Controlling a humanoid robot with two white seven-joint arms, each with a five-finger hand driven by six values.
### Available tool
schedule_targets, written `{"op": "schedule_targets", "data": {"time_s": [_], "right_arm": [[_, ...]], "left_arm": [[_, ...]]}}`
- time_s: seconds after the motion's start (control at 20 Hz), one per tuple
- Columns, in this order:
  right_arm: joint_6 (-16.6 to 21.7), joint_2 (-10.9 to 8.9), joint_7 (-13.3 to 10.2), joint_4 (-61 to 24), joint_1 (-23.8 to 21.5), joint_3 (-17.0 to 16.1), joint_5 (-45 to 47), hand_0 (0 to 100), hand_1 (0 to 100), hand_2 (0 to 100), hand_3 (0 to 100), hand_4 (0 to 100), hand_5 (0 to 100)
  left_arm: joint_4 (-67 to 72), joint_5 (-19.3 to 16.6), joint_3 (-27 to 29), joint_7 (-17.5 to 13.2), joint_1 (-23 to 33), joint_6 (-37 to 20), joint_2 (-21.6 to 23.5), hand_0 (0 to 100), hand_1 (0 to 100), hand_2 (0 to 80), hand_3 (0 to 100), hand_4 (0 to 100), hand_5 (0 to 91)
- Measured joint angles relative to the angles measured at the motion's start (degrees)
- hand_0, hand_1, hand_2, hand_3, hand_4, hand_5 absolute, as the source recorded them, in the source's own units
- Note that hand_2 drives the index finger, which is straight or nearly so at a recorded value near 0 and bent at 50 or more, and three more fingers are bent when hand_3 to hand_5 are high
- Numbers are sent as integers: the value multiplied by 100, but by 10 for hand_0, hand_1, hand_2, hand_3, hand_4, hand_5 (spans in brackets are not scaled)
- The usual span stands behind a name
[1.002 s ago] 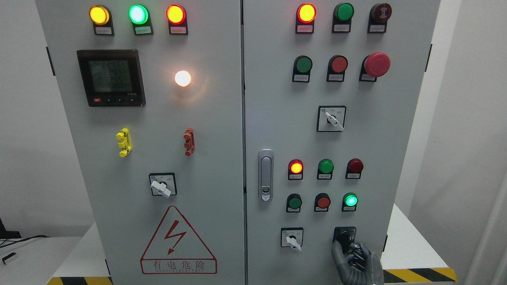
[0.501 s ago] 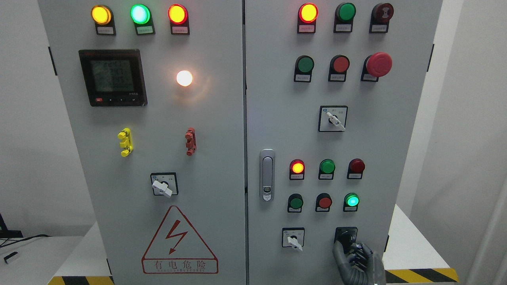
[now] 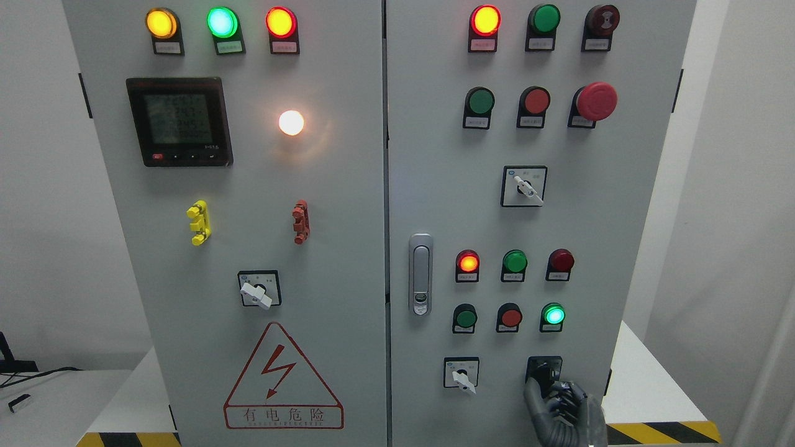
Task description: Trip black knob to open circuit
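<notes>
From my head camera, my right hand (image 3: 559,406) comes up from the bottom edge, right of the middle, against the lower right corner of the cabinet (image 3: 348,205). Its dark fingers (image 3: 535,397) are curled around the black knob (image 3: 544,372), which sits on a black square plate at the bottom right of the right door, below the lit green lamp (image 3: 553,315). The thumb side stands up along the knob's left, the other fingertips bunch just to its right and below, so I have the knob in a grip; much of it is hidden behind my fingers, and I cannot tell which way it points.

Just left of the knob is a white selector (image 3: 461,374) on its square plate, pointer slanting down to the right. Above it run two rows of lamps and buttons: a lit red lamp (image 3: 467,262), a green one and a dark red one, then a green button, a red button and the lit green lamp. Higher on the same door are another white selector (image 3: 523,185) and a red mushroom button (image 3: 596,100). The door handle (image 3: 420,274) stands upright near the seam between the doors.

The left door carries a meter (image 3: 179,121), a glowing white lamp (image 3: 290,122), a yellow clip (image 3: 199,222), a red clip (image 3: 300,221), a third selector (image 3: 258,289) and a red warning triangle (image 3: 283,379).

My left hand does not show.
</notes>
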State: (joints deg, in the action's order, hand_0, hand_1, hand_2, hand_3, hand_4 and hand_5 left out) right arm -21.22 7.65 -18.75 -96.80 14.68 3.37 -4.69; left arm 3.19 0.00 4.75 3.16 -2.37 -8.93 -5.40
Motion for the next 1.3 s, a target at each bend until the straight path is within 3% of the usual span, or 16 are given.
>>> {"op": "schedule_targets", "data": {"time_s": [1.3], "right_arm": [[0,3,-3,1,0,-29,-96,411,709,566,843,863,969]], "left_arm": [[0,0,0,0,0,0,0,120,389,0,0,0,0]]}}
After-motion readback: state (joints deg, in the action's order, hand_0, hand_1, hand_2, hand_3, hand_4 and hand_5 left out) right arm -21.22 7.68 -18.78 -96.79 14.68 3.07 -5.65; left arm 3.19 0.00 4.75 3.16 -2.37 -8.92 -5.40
